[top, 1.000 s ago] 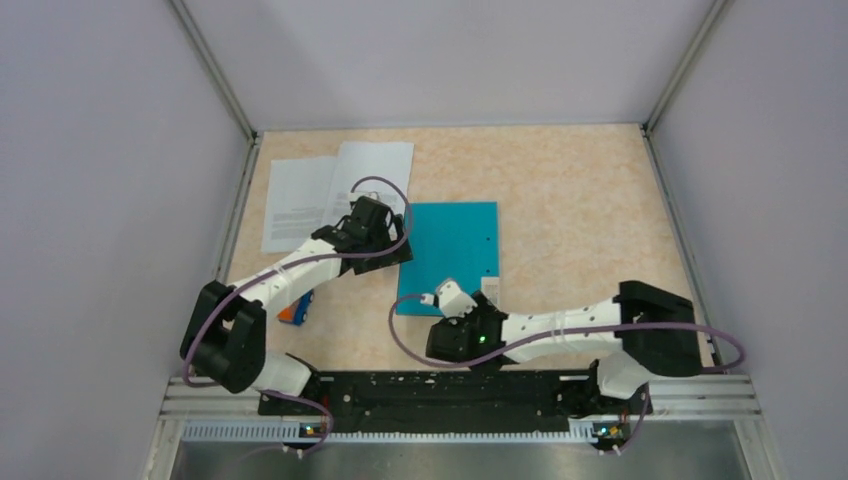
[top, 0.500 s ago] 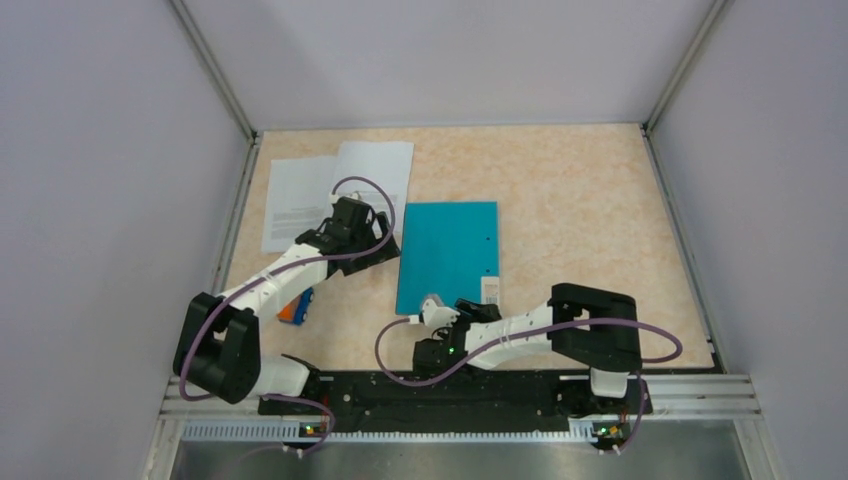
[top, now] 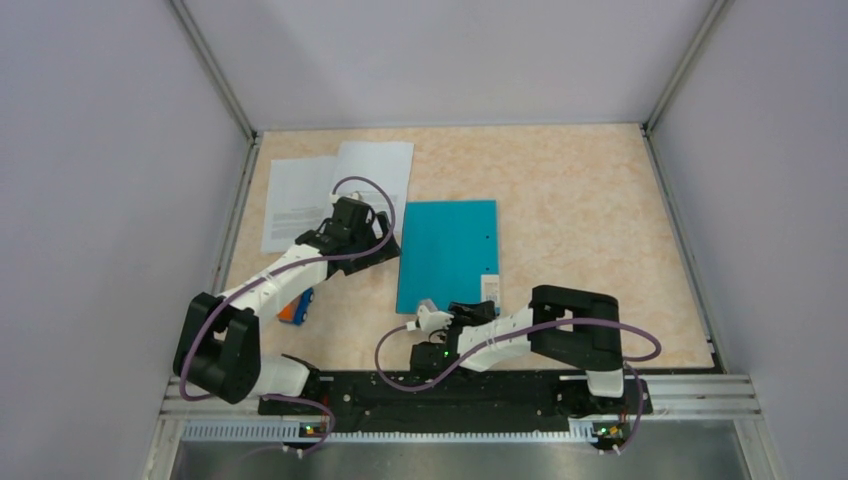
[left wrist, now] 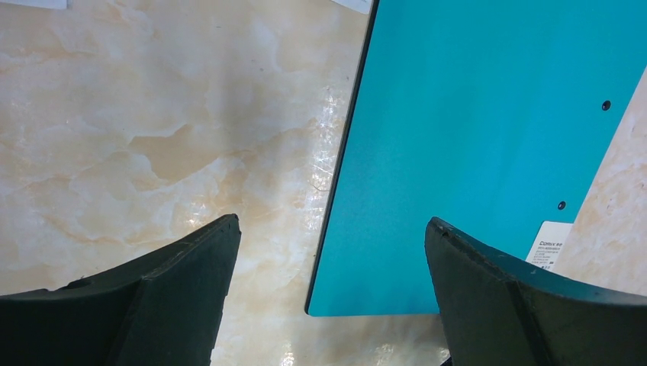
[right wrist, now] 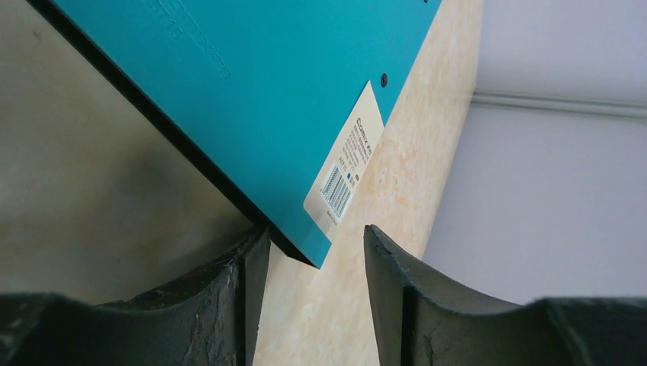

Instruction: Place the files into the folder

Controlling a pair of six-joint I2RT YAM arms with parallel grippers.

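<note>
1. The teal folder (top: 448,255) lies shut and flat around the middle of the bench (top: 580,200), with its white label (right wrist: 343,171) at the near right corner. The files (top: 330,190), a few printed white sheets, sit at the far left, just beside the folder's far-left corner. None are inside yet.
2. The right fingers (right wrist: 427,305) are down low at that label corner, roughly half open, and the corner pokes into the gap. One finger looks to be touching the black edge while the other is apart from it, so I'd say nothing is gripped.
3. The left fingers (left wrist: 175,305) are spread wide and empty. They straddle the folder's left long edge near its near corner, one over bare bench and one over the cover.
4. My guess is the step in hand is getting the cover open. The little rivet dots run along the label side, so the spine is probably there and the left edge is the one that lifts.
5. To do it well, steady the spine corner and catch only the top cover. Swing it up slowly, because the bench looks slick and the whole folder could skate.
6. There's a small orange-and-blue thing (top: 295,308) by the left arm, well apart from all this.
</note>
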